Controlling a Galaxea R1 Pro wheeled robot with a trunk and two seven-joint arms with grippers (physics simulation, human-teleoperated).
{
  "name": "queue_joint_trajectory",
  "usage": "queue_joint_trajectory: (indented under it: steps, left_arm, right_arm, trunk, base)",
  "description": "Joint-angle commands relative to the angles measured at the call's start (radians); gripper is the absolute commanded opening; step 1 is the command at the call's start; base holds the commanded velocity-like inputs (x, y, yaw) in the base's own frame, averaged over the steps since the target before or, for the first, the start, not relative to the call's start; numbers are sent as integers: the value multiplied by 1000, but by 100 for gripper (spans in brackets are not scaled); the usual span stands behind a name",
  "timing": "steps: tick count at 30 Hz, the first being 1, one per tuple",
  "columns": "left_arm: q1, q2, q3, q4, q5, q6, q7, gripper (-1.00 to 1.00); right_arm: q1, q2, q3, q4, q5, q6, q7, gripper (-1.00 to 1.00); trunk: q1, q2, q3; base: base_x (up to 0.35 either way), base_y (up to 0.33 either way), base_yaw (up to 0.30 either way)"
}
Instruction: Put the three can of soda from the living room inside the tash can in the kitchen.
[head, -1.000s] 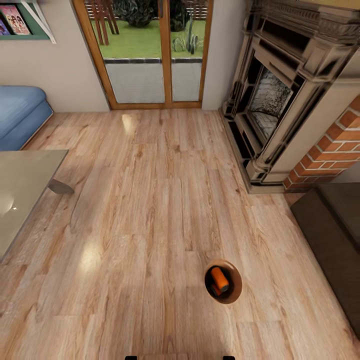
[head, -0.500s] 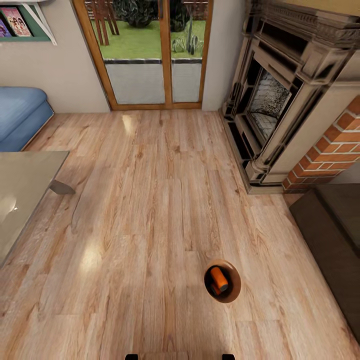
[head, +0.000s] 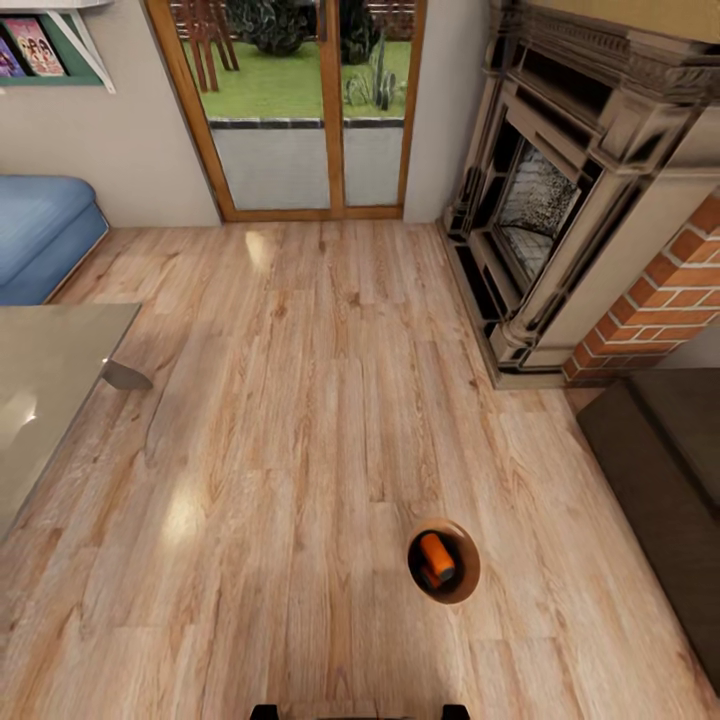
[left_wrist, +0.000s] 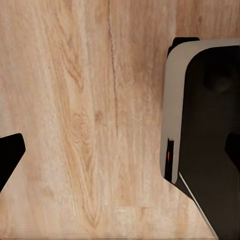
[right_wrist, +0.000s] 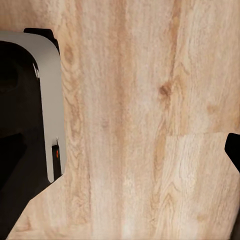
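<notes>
Standing on the light wood floor (head: 300, 420) of the living room, the tash can (head: 443, 561) holds at least two orange cans of soda (head: 437, 558) lying tilted inside its copper-brown interior. Glass doors (head: 300, 100) face it from the far wall, with the fireplace (head: 560, 210) beside a dark cabinet (head: 660, 480). Both wrist views look down at floorboards: the left gripper (left_wrist: 120, 150) and the right gripper (right_wrist: 130, 150) each have their dark fingertips spread wide apart, holding nothing.
</notes>
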Motion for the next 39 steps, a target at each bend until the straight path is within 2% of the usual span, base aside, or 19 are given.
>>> queue_joint_trajectory:
  steps: [1, 9, 19, 29, 39]
  left_arm:
    - [0, 0, 0, 0, 0, 4, 0, 100]
    - [0, 0, -1, 0, 0, 19, 0, 100]
    - [0, 0, 1, 1, 1, 26, -7, 100]
    - [-1, 0, 6, -1, 6, 63, -5, 100]
    - [-2, -6, 7, -2, 8, 65, -1, 100]
  right_arm:
    - [0, 2, 0, 0, 0, 1, 0, 100]
    - [0, 31, 0, 1, -2, 6, 1, 100]
    - [0, 44, -2, 2, -6, 8, 1, 100]
    - [0, 61, -3, 2, -10, 8, -15, 100]
    - [0, 63, -3, 2, -11, 8, -15, 100]
  trunk:
    - [-4, 7, 3]
    - [-35, 63, 28]
    - [-73, 133, 60]
    - [-111, 203, 91]
    - [-111, 203, 91]
  base:
    - [0, 0, 0]
    - [0, 0, 0]
    - [0, 0, 0]
    - [0, 0, 0]
    - [0, 0, 0]
